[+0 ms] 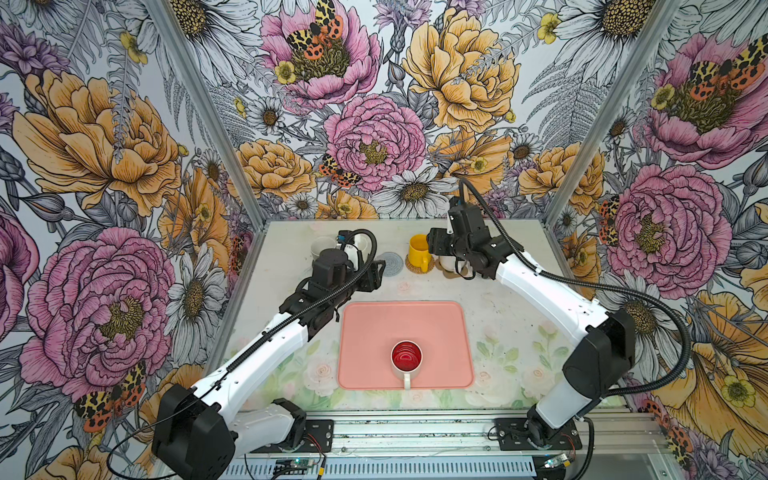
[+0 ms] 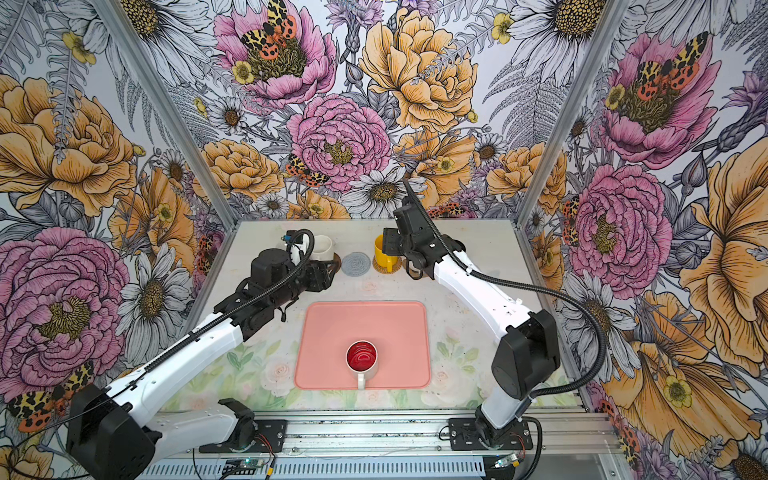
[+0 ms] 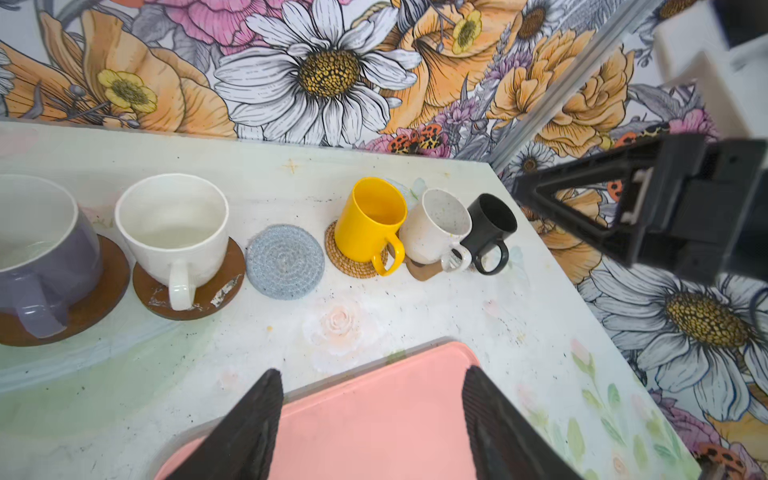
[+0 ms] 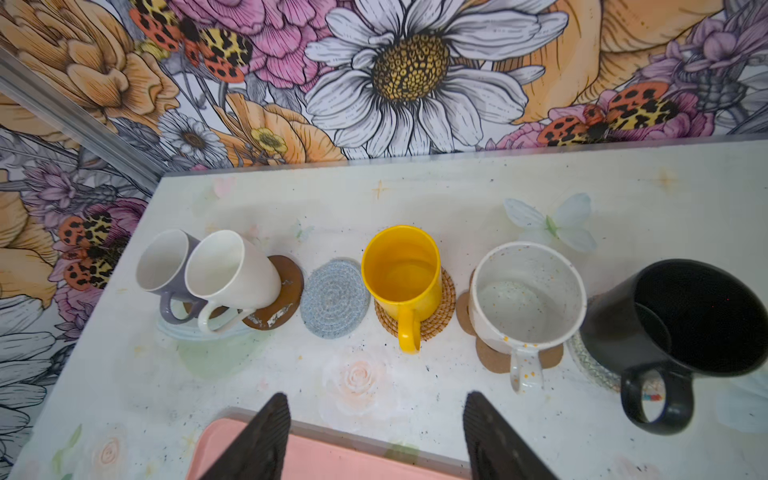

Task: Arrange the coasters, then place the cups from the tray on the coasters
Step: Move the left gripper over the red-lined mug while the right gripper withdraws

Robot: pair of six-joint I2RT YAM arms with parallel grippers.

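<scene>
In a top view the salmon-pink tray lies mid-surface. The white mug with red inside stands upright at its 6 o'clock end, handle toward 6 o'clock, the only mug on it. Along the 12 o'clock edge of the surface runs the coaster row, where the grey-blue woven coaster lies bare, just to the 9 o'clock side of the yellow mug. From my left wrist, my left pincer stands apart with nothing gripped, the tray's corner showing below it. Beyond it the lavender mug sits on a brown disc and the plain white mug on a second brown disc. The yellow mug sits on the tan rattan coaster and the speckled mug on the brown paw-shaped coaster, with the black mug just beside it. From my right wrist, my right pincer is likewise apart and empty, and the black mug rests on the pale woven coaster.
</scene>
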